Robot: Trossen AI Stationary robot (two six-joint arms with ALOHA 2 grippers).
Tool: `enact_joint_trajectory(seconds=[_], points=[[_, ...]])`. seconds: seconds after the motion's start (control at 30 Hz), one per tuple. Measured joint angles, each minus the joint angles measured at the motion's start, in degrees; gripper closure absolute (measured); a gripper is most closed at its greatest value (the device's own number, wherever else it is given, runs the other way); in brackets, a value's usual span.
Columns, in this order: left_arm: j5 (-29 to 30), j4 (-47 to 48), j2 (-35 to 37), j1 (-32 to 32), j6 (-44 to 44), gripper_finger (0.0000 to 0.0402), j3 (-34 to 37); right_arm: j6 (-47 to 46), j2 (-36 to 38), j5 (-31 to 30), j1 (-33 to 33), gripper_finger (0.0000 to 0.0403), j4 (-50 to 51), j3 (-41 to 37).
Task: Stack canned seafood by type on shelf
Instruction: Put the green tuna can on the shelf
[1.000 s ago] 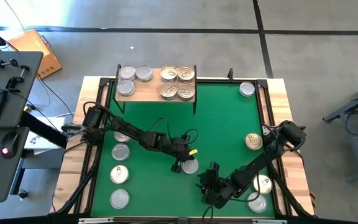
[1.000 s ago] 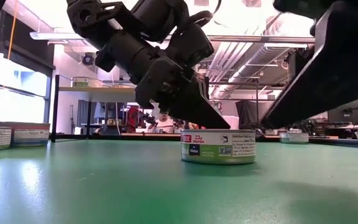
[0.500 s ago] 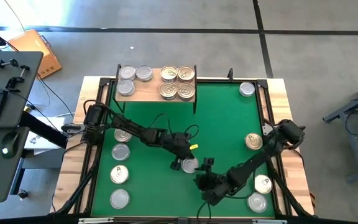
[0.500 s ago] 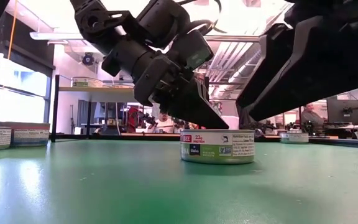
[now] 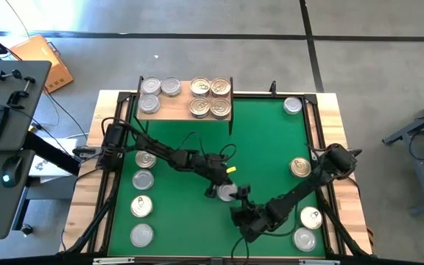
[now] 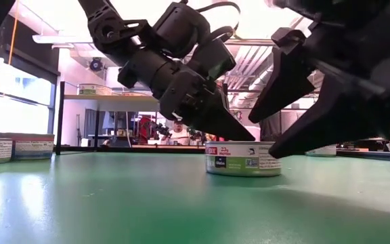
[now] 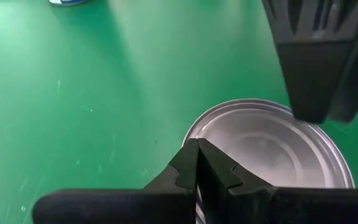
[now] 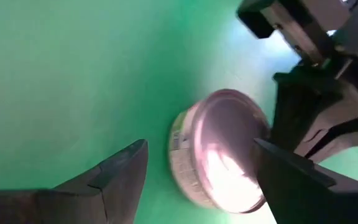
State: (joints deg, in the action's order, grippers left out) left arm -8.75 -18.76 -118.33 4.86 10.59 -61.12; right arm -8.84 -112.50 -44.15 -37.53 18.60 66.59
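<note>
Right gripper (image 8: 197,168) spread open around a silver can (image 8: 219,152) mid-mat, left gripper (image 7: 197,163) clenched shut with its tip resting on the lid, so closing now could strike it or tip the can

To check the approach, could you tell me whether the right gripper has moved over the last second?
Yes. In the high view the right gripper has come up the mat toward the shelf, nearing the silver can.

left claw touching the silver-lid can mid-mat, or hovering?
Touching. In the left wrist view the shut left claw has its tips on the can's rim with no mat showing between; the low view agrees, its tip meeting the can's top edge.
</note>
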Motion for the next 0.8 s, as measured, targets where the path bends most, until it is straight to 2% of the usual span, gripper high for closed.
enact_joint_trajectory(seconds=[0.1, 0.37, 0.57, 0.8], points=[[0.06, -0.29, -0.11, 0.11, -0.39, 0.0401, -0.04, -1.00, -0.01, -0.45, 0.20, 0.0125, 0.06, 0.00], [1.31, 1.11, 2.76, 1.92, -2.57, 0.0401, 0.32, -10.79, 0.17, -0.34, -1.29, 0.0125, 0.00, 0.15], [6.99, 6.35, 6.46, 4.00, -2.54, 0.0401, 0.44, -16.38, 0.17, -0.36, -3.06, 0.0125, -0.03, 0.15], [7.55, 6.53, 8.84, 4.46, -3.50, 0.0401, 0.31, -16.80, 0.17, -0.67, -2.79, 0.0126, 0.16, 0.15]])
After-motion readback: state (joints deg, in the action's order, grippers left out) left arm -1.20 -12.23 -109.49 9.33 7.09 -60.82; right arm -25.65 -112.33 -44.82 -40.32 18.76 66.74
